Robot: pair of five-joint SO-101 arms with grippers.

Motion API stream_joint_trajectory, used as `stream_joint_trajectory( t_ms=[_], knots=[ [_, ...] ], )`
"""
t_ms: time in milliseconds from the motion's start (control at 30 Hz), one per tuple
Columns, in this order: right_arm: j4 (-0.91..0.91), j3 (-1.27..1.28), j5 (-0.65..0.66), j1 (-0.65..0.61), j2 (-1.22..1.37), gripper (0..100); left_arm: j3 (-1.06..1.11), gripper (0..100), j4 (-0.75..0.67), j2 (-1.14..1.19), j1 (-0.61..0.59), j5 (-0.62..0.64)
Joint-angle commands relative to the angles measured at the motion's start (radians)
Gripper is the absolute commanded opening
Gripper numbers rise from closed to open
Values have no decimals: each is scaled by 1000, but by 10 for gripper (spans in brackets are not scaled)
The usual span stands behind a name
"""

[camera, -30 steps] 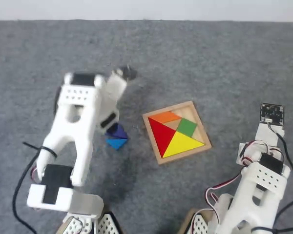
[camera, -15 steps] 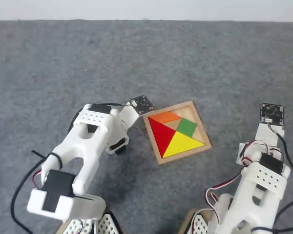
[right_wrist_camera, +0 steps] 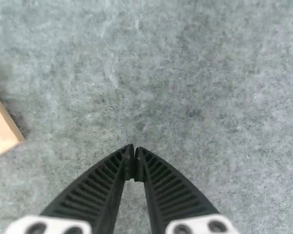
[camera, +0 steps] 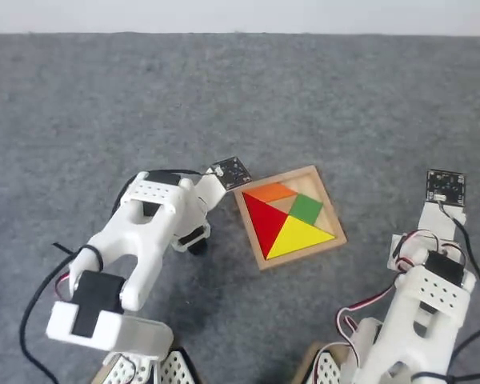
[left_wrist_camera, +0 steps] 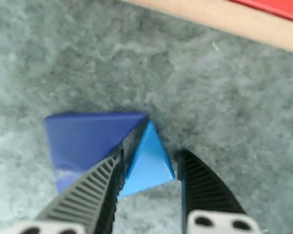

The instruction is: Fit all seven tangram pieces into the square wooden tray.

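The square wooden tray (camera: 329, 202) lies right of centre and holds an orange piece (camera: 270, 192), a green piece (camera: 306, 209), a red triangle (camera: 262, 221) and a yellow triangle (camera: 298, 237). On the carpet beside it lie a light blue triangle (left_wrist_camera: 149, 163) and a dark blue piece (left_wrist_camera: 83, 139), touching at a corner. My left gripper (left_wrist_camera: 151, 155) is open and low over the carpet, one finger on each side of the light blue triangle. In the high view the left arm (camera: 156, 220) covers both blue pieces. My right gripper (right_wrist_camera: 134, 151) is shut on nothing over bare carpet.
The tray's edge (left_wrist_camera: 224, 19) and a strip of the red triangle (left_wrist_camera: 278, 6) lie just beyond the blue pieces. A tray corner (right_wrist_camera: 0, 134) shows off to the side of the right gripper. The right arm (camera: 428, 280) stands at the front right. Grey carpet is open all around.
Over the last second the left arm swung toward the tray and came down over the two blue pieces, hiding them in the high view. The right arm has not moved.
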Motion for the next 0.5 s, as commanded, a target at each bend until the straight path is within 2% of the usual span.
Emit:
stream_joint_trajectory(
  t_ms=[0, 233, 467],
  knots=[
    [-10, -5, -6, -7, -38, 13, -8, 100, 49, 18, -3, -15],
    [-13, -5, -6, -7, -38, 13, -24, 44, 83, 17, -2, -14],
    [-10, -5, -6, -7, -38, 13, -188, 54, 242, -9, -34, 17]
  ],
)
